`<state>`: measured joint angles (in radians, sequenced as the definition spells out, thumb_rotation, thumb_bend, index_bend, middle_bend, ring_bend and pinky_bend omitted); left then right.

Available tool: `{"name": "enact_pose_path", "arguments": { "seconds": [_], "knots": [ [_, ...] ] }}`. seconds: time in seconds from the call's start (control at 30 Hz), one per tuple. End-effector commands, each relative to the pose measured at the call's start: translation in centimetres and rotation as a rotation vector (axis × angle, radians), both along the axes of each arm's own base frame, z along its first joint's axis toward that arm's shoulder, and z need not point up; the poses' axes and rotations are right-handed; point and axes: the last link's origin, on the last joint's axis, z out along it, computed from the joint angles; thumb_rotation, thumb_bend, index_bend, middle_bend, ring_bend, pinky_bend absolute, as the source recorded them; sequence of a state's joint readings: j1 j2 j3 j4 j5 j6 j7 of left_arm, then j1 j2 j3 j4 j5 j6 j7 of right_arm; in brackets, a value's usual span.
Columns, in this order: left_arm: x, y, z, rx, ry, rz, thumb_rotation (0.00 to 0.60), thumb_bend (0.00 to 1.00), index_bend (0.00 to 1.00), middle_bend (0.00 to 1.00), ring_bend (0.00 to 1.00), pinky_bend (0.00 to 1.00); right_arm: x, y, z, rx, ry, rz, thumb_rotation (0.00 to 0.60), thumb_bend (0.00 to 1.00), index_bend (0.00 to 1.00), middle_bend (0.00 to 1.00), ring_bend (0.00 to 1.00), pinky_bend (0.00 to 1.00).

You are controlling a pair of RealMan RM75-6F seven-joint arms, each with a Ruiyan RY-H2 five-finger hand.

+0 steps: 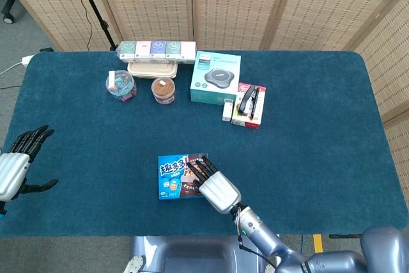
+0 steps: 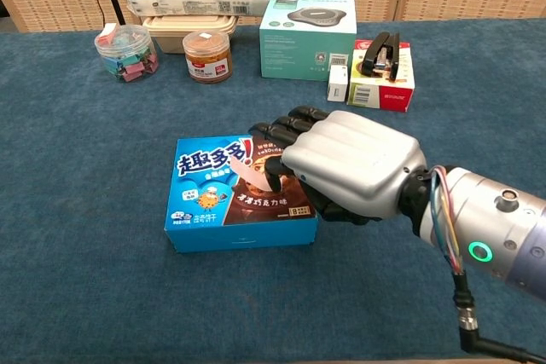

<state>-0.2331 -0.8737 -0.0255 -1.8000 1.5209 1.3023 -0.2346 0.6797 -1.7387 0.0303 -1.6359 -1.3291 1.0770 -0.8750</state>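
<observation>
A blue biscuit box [image 1: 174,176] [image 2: 213,193] with Chinese lettering lies flat on the dark blue table near its front edge. My right hand [image 1: 214,185] [image 2: 341,168] is over the box's right end, its dark fingers [image 2: 286,130] stretched across the top and the thumb by the right side; a firm grip is not visible. My left hand [image 1: 16,161] hovers at the table's far left edge, fingers spread, holding nothing; it does not appear in the chest view.
At the back stand a teal device box [image 1: 215,77], a red box with a black stapler [image 1: 249,105], a small white box [image 1: 227,110], a brown-lidded jar [image 1: 163,90], a clear tub of clips [image 1: 121,84], a beige food container [image 1: 151,68] and a row of small packs [image 1: 157,48].
</observation>
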Motion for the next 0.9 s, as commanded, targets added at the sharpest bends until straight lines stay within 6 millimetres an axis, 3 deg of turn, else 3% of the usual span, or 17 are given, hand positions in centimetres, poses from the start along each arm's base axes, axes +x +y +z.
{"name": "enact_pose_path", "arguments": {
  "seconds": [0.03,0.27,0.67,0.9],
  "knots": [
    [0.0,0.0,0.0,0.001,-0.001,0.000,0.600,0.14,0.00,0.00,0.00,0.00,0.0,-0.4,-0.1,-0.004,0.007,-0.005,0.600,1.00,0.35,0.00,0.00,0.00],
    [0.0,0.0,0.1,0.000,-0.002,-0.002,0.600,0.14,0.00,0.00,0.00,0.00,-0.5,-0.8,-0.2,-0.007,0.021,-0.027,0.600,1.00,0.35,0.00,0.00,0.00],
    [-0.1,-0.1,0.1,0.000,-0.004,-0.002,0.600,0.14,0.00,0.00,0.00,0.00,0.5,0.5,-0.2,0.014,0.008,0.017,0.600,1.00,0.36,0.00,0.00,0.00],
    [-0.2,0.0,0.3,0.001,-0.008,0.000,0.600,0.14,0.00,0.00,0.00,0.00,0.3,0.0,-0.2,0.005,0.019,0.001,0.600,1.00,0.37,0.00,0.00,0.00]
  ]
}}
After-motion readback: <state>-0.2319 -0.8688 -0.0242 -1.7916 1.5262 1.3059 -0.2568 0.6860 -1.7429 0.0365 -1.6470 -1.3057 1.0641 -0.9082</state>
